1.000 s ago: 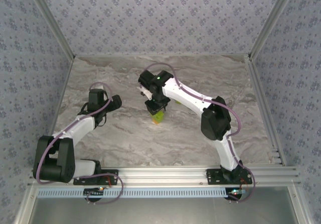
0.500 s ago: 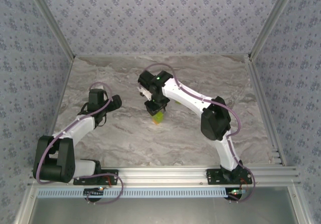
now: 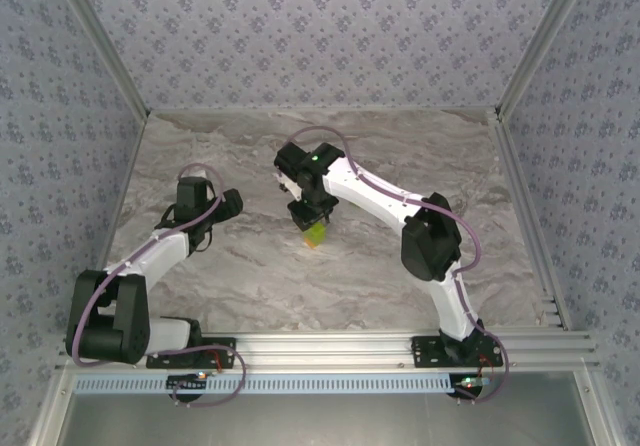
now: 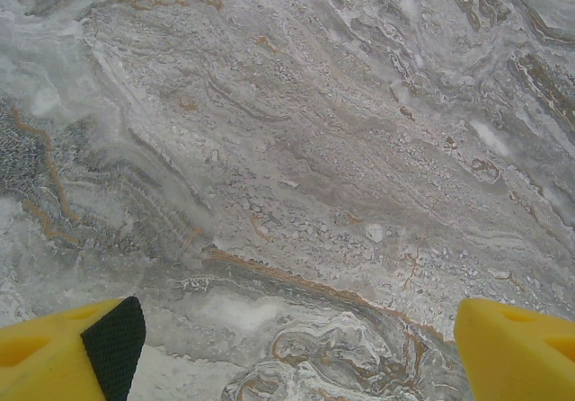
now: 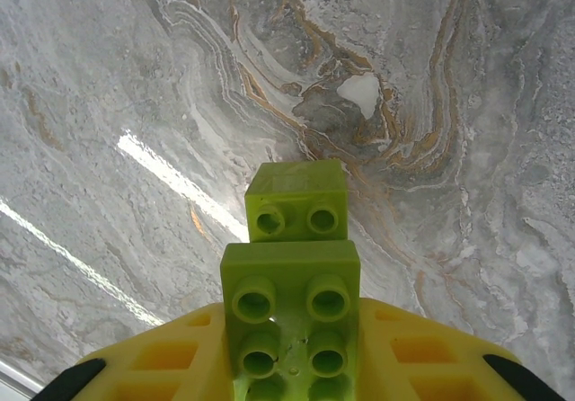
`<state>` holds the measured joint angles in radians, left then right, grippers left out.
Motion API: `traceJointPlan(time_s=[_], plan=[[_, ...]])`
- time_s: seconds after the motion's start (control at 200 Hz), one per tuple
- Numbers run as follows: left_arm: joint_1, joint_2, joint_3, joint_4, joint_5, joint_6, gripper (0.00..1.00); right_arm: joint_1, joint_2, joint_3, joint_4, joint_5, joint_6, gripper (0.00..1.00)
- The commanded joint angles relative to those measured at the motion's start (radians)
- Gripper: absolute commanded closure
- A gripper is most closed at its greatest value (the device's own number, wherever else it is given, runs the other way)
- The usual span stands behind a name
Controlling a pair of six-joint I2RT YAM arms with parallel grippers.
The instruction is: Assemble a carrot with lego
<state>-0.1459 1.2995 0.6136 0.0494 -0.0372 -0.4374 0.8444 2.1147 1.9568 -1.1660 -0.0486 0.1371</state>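
My right gripper (image 3: 313, 216) is at mid-table, shut on the carrot (image 3: 316, 233), a small lime-green stack with an orange bit at its lower end. In the right wrist view, the lime-green lego bricks (image 5: 292, 266) stick out between the yellow fingers (image 5: 171, 351) of that gripper (image 5: 292, 338), a smaller two-stud brick (image 5: 296, 199) stepped beyond a wider one; the orange part is hidden there. My left gripper (image 3: 232, 204) hangs to the left, apart from the build. It (image 4: 296, 347) is open in its wrist view, and bare marble lies between its yellow fingers (image 4: 63, 356).
The marble-patterned table (image 3: 250, 266) is boxed in by patterned walls with aluminium rails (image 3: 530, 216) along the sides and front. Free room lies left, right and in front of the build.
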Motion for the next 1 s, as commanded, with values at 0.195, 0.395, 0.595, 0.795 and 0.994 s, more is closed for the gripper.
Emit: traceJointPlan(time_s=[0.195,0.395,0.595,0.795,0.994], plan=[[0.003,-0.007,0.005,0.013,0.016,0.011,0.09,-0.011,0.089,-0.022,-0.017,-0.004,0.069,0.66],[0.003,-0.011,0.005,0.013,0.016,0.011,0.09,0.010,0.097,-0.023,-0.024,-0.004,0.020,0.66],[0.003,-0.012,0.003,0.013,0.016,0.011,0.09,0.036,0.123,-0.007,-0.064,0.011,-0.045,0.65],[0.003,-0.012,0.003,0.013,0.016,0.011,0.09,0.032,0.120,0.009,-0.067,0.003,-0.035,0.65],[0.003,-0.013,0.003,0.013,0.016,0.011,0.09,0.018,0.136,0.033,-0.077,-0.006,0.056,0.66]])
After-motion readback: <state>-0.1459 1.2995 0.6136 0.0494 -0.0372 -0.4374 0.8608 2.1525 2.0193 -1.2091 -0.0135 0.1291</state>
